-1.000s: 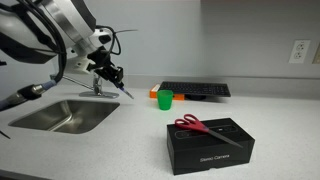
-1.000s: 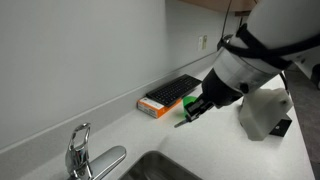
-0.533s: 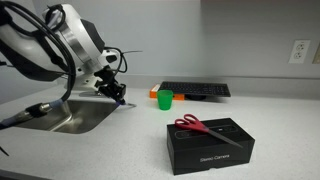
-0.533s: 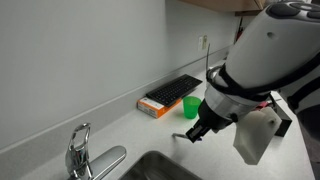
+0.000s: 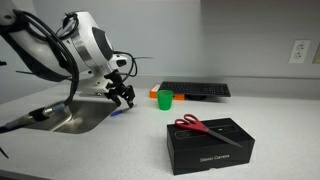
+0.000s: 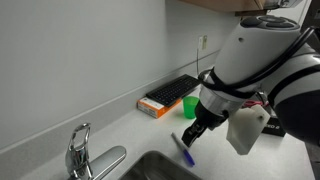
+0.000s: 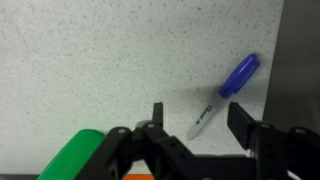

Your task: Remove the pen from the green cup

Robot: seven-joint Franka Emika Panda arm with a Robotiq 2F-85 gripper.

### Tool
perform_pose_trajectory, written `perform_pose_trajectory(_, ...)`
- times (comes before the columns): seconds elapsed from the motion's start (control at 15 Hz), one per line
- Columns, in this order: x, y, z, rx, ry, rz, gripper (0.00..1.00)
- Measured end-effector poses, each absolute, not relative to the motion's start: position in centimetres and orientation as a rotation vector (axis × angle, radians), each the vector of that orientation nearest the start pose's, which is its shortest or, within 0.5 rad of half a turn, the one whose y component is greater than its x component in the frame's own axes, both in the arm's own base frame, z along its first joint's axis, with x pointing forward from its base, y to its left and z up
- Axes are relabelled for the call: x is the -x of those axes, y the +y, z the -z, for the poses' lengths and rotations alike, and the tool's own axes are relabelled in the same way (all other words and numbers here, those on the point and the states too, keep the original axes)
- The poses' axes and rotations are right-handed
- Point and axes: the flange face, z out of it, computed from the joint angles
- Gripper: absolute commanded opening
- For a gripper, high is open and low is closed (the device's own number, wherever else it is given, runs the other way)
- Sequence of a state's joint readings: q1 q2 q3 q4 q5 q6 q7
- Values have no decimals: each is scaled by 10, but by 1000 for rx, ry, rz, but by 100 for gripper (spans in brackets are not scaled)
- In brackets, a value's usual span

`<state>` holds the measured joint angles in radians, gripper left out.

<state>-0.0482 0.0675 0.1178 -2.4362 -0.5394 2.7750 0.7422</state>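
The pen (image 7: 238, 78), blue-purple cap on a white barrel, lies flat on the speckled counter beside the sink edge. It also shows as a short blue stick (image 6: 186, 152) under the arm. My gripper (image 7: 198, 116) hangs just above it, open, both fingers clear of the barrel and nothing between them. In both exterior views the gripper (image 5: 125, 95) (image 6: 192, 133) sits at the counter's sink side. The green cup (image 5: 165, 97) (image 6: 190, 107) stands upright and apart from the gripper, in front of the keyboard. Its green rim (image 7: 75, 160) fills the wrist view's lower left.
A steel sink (image 5: 65, 118) with a faucet (image 6: 78, 150) lies right beside the pen. A black keyboard (image 5: 195, 90) and an orange object (image 5: 153, 93) sit behind the cup. A black box (image 5: 210, 148) carries red-handled scissors (image 5: 200, 126) near the counter front.
The gripper came down toward the counter by the sink with the pen in it, then opened. The pen has dropped out and now lies on the counter.
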Motion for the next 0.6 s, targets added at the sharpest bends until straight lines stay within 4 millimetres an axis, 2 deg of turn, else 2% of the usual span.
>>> perform_pose_trajectory(0.6,-524,39,-321,3175,359,542,100)
